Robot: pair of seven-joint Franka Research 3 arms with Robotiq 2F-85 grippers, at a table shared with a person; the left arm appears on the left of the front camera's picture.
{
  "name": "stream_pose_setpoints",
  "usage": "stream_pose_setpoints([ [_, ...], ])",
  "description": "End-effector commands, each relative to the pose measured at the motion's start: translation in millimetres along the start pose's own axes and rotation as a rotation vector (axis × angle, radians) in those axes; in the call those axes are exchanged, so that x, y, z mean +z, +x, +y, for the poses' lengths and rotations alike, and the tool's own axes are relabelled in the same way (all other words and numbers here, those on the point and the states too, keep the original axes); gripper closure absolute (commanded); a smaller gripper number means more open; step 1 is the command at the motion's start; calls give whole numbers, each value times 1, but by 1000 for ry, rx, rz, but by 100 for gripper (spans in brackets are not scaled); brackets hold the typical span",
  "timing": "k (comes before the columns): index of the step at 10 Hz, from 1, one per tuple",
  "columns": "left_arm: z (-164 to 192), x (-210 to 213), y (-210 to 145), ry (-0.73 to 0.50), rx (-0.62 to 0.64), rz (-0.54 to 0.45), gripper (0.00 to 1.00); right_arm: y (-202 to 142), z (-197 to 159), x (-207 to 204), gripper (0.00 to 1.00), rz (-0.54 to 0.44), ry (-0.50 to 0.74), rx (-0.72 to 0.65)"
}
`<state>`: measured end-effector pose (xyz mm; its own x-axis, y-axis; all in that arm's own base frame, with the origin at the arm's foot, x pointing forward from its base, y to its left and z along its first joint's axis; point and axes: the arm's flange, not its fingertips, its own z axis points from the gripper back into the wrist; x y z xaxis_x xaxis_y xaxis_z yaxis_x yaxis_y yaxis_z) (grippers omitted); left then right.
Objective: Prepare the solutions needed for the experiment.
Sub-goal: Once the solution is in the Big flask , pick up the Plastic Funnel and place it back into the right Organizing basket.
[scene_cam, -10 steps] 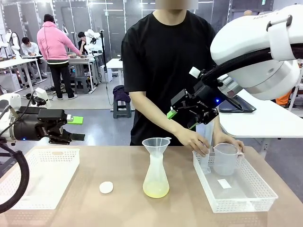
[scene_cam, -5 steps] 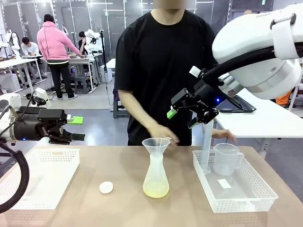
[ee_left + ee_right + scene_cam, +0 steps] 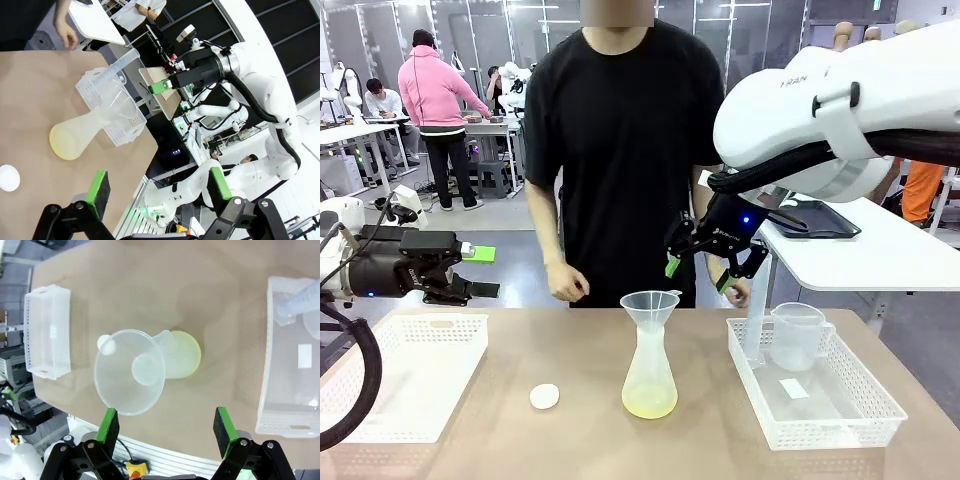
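Yellow-green liquid (image 3: 649, 403) is sitting in the bottom of the flask (image 3: 648, 365) mid-table. A funnel (image 3: 650, 303) is resting in its neck and a little white disc (image 3: 544, 396) is lying just left of it. A jug (image 3: 796, 336) is standing in the right basket (image 3: 840, 415). The right gripper (image 3: 697, 275) is hanging wide open and empty just up and right of the funnel. The left gripper (image 3: 480, 272) is hovering at the table's left side, fingers spread, holding nothing. The person's hand (image 3: 566, 283) is dangling behind the table.
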<state>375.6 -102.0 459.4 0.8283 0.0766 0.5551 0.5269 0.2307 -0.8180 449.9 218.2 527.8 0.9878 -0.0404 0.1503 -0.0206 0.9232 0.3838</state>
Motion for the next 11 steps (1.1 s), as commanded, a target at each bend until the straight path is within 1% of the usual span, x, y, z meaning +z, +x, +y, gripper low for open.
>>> stream_pose_setpoints([
  [1,-3,0,-1,1,5,13,0,15,8,-2,5,83,-10,-59],
  [7,-3,0,-1,1,5,13,0,24,12,-25,5,100,-79,-122],
  [11,-3,0,-1,1,5,13,0,28,14,-49,5,124,-79,-156],
])
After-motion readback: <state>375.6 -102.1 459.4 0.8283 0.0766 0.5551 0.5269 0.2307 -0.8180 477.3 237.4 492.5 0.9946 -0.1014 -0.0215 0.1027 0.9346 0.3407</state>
